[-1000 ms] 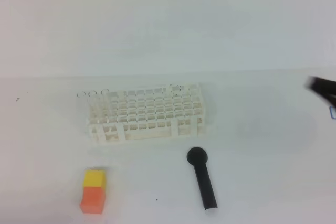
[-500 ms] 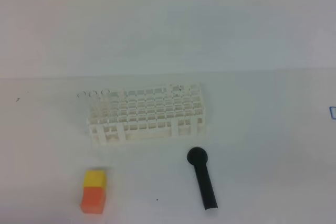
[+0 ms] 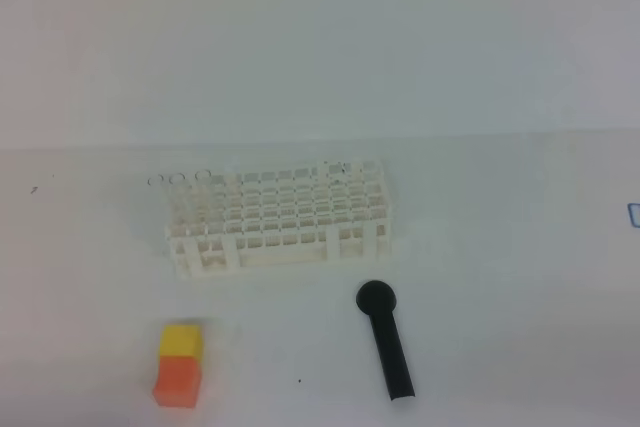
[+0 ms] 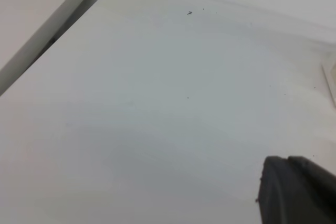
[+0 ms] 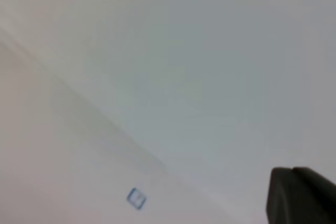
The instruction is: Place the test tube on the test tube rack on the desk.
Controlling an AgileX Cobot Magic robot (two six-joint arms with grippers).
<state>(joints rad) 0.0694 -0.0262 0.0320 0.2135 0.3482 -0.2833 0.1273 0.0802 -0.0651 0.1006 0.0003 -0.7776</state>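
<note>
Blocks (image 3: 179, 364) and black stick (image 3: 386, 339) flank rack (image 3: 277, 218); both arms' fingers (image 4: 296, 191) clenched, empty.

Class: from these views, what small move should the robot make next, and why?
Probably no reach is needed. The left gripper and right gripper are shut, empty, over the desk; three clear tube rims already show at the test tube rack's far-left end, and no tube seems loose.

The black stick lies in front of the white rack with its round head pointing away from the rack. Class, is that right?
Not quite. The black stick does lie in front of the rack, but its round head points toward the rack, not away. The exterior high view shows this.
</note>
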